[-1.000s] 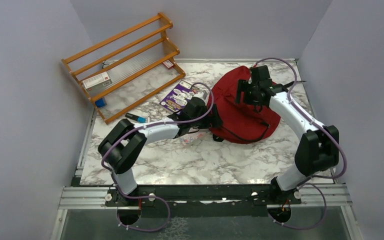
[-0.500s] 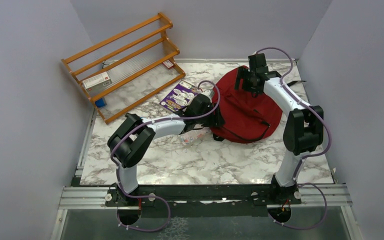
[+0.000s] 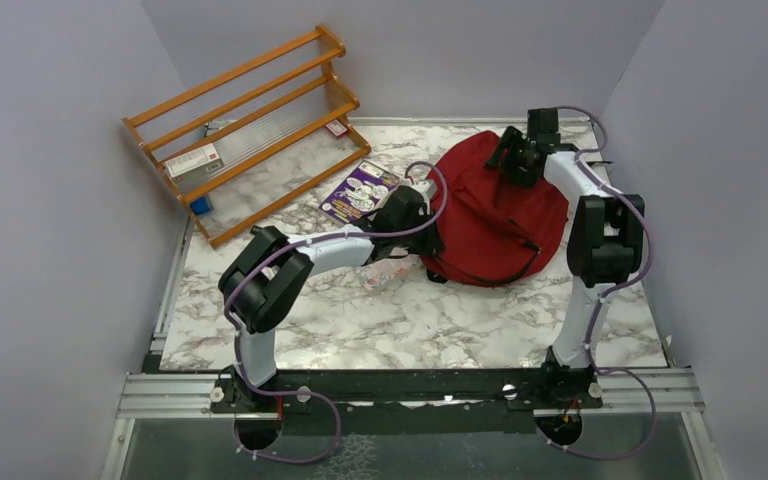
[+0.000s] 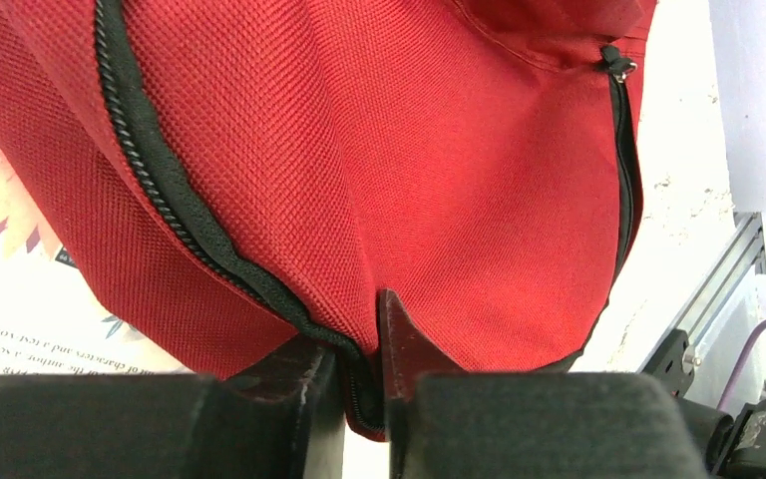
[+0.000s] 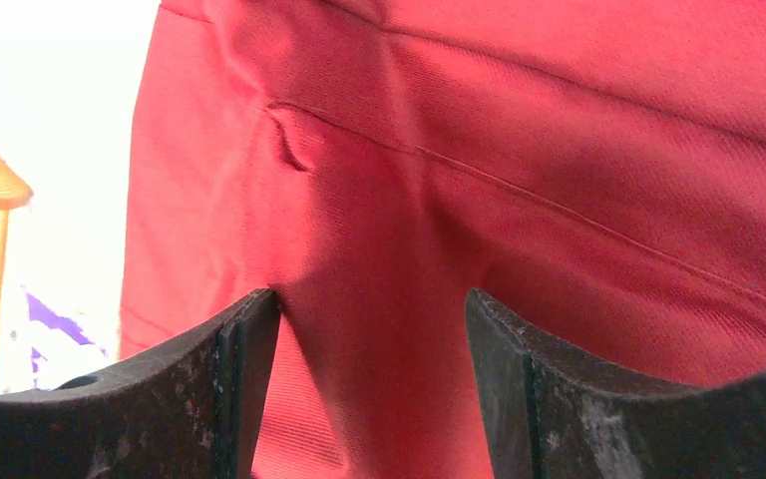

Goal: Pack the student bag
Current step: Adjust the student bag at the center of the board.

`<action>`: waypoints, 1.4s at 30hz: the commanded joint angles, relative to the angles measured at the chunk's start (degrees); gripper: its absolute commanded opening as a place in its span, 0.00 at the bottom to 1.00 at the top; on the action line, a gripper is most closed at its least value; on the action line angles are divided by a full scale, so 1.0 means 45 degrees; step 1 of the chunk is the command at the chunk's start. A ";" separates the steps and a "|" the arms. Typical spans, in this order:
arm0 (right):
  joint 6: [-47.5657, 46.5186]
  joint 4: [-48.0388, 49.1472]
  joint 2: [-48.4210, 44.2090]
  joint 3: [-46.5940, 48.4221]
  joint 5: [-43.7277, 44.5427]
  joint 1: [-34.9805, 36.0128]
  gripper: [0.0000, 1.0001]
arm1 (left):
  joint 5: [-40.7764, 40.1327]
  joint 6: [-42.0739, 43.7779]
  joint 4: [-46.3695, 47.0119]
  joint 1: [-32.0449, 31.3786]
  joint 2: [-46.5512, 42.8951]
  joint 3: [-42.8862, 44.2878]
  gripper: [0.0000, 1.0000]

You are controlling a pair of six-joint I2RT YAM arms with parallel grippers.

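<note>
The student bag (image 3: 500, 215), dark red with black zipper trim, lies slumped at the back right of the table. My left gripper (image 3: 428, 238) is at its near-left edge. In the left wrist view the left gripper (image 4: 364, 334) is shut on a fold of the bag (image 4: 439, 180) right beside the black zipper (image 4: 155, 195). My right gripper (image 3: 516, 160) sits on the bag's far top edge. Seen from the right wrist, the right gripper (image 5: 369, 324) stands open, pressed against the bag (image 5: 559, 150), with a ridge of red fabric between its fingers (image 5: 244, 344).
A wooden rack (image 3: 250, 120) holding a white box (image 3: 195, 160) leans at the back left. A purple book (image 3: 358, 192) lies left of the bag, and a clear plastic item (image 3: 385, 275) sits under the left forearm. Walls enclose the table on three sides.
My left gripper has closed onto the bag's zipper edge. The right arm has swung back to the bag's far edge, its jaws narrowing a little.
</note>
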 commanded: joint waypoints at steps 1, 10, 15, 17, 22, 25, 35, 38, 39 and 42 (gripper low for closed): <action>0.0346 0.2333 0.0113 -0.0192 -0.3353 -0.0320 0.66 | 0.0443 0.0799 -0.0682 -0.0072 -0.0152 0.0554 0.12; 0.0120 0.2633 -0.1302 -0.0910 -0.3015 -0.0837 0.08 | 0.0233 0.2497 -0.2624 -0.0028 -0.0327 0.2361 0.01; -0.0380 0.1921 -0.3376 -0.1412 -0.0727 -0.1092 0.01 | 0.0308 0.3510 -0.3947 0.0305 -0.0250 0.4288 0.00; -0.0362 0.1510 -0.4269 -0.1713 0.0152 -0.1092 0.01 | 0.0524 0.3816 -0.4450 0.0624 -0.0126 0.5044 0.00; 0.0380 0.0398 -0.6638 -0.2904 0.2251 -0.1092 0.01 | 0.0983 0.4558 -0.6128 0.1728 0.0621 0.7510 0.00; 0.0413 -0.0164 -0.7982 -0.3589 0.2562 -0.1090 0.01 | 0.1848 0.4544 -0.7035 0.2517 0.1334 0.9392 0.00; 0.0352 -0.2731 -1.1552 -0.4535 0.2601 -0.1092 0.01 | 0.2545 0.6226 -1.0468 0.2875 0.3479 1.5082 0.00; 0.0503 -0.3080 -1.2311 -0.5086 0.2250 -0.1092 0.01 | 0.2597 0.6540 -1.0548 0.2875 0.3496 1.4927 0.00; 0.0521 -0.3103 -1.2412 -0.5291 0.2301 -0.1092 0.01 | 0.2621 0.6625 -1.0571 0.2875 0.3556 1.4844 0.00; 0.0282 -0.3253 -1.2131 -0.5483 0.2645 -0.1092 0.01 | 0.2962 0.6819 -1.0726 0.2875 0.3833 1.4647 0.00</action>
